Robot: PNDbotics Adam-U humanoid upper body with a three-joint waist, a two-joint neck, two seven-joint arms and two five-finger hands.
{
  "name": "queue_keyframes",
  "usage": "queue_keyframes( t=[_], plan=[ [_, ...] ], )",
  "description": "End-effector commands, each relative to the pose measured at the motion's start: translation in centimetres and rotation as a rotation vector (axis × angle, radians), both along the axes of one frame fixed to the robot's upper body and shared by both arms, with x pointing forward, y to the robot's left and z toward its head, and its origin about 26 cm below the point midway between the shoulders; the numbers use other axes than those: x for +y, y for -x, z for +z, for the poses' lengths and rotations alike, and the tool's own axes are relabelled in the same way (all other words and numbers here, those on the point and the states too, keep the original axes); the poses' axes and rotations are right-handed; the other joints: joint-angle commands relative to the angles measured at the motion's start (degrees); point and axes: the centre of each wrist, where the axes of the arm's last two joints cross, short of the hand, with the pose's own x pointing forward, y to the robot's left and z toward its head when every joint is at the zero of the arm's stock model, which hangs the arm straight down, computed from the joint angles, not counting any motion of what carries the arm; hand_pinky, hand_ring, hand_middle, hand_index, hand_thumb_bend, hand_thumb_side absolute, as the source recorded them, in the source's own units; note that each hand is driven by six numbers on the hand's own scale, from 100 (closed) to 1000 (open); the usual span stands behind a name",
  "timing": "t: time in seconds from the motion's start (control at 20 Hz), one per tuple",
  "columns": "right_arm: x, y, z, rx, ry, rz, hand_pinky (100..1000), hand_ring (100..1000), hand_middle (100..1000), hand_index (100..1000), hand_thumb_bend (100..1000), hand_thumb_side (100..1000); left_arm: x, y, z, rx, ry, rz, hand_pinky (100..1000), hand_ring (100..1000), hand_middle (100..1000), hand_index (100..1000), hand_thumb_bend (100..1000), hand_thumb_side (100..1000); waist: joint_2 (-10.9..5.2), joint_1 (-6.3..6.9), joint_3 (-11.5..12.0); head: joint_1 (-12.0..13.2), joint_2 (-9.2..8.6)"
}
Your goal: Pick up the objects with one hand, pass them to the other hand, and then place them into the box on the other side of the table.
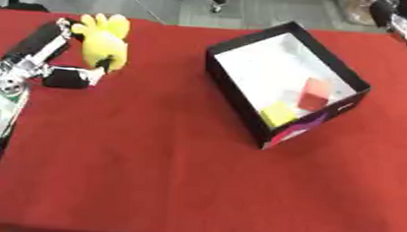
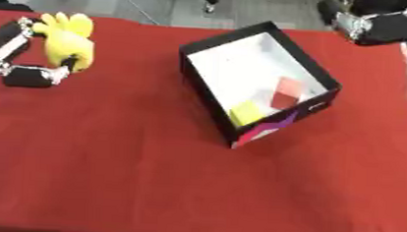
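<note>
A yellow plush toy [image 1: 103, 40] with splayed points at its top is at the table's far left. My left hand [image 1: 60, 75] has its fingers and thumb curled round the toy. A black box [image 1: 233, 102] with a white inside stands askew right of centre. Inside it, near the front right wall, lie a red block [image 1: 315, 93] and a yellow block [image 1: 278, 114]. My right hand [image 2: 376, 24] shows at the far right edge of the table, well away from the box and the toy. Its shape there is blurred.
A red cloth [image 1: 152, 175] covers the table. Grey floor lies beyond the far edge. A wide stretch of cloth runs between the toy and the box, and across the whole front of the table.
</note>
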Motion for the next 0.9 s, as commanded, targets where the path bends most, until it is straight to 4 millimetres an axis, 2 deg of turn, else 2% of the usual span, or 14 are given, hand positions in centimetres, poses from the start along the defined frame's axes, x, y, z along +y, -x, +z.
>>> queue_keyframes(
  t=[0.05,0.5,0.9],
  plan=[
    [0.6,-0.2,0.9,-0.054,0.05,0.014,1000,1000,1000,1000,100,200,-1.1,0.5,1.3,-0.069,0.047,-0.032,774,557,469,538,100,386,-2.49,0.2,0.2,-0.5,-0.06],
    [2.8,-1.4,-0.4,-0.045,0.119,0.051,1000,1000,1000,1000,100,214,-4.6,1.2,0.0,-0.099,0.11,-0.167,778,554,471,539,100,442,-2.22,-0.89,0.3,-2.4,0.39],
    [4.1,-2.0,-0.7,-0.086,0.19,0.034,1000,1000,1000,1000,100,136,-7.4,1.9,-0.5,-0.143,0.14,-0.218,772,549,474,543,100,436,-1.83,-1.22,0.8,-2.8,0.02]
  ],
)
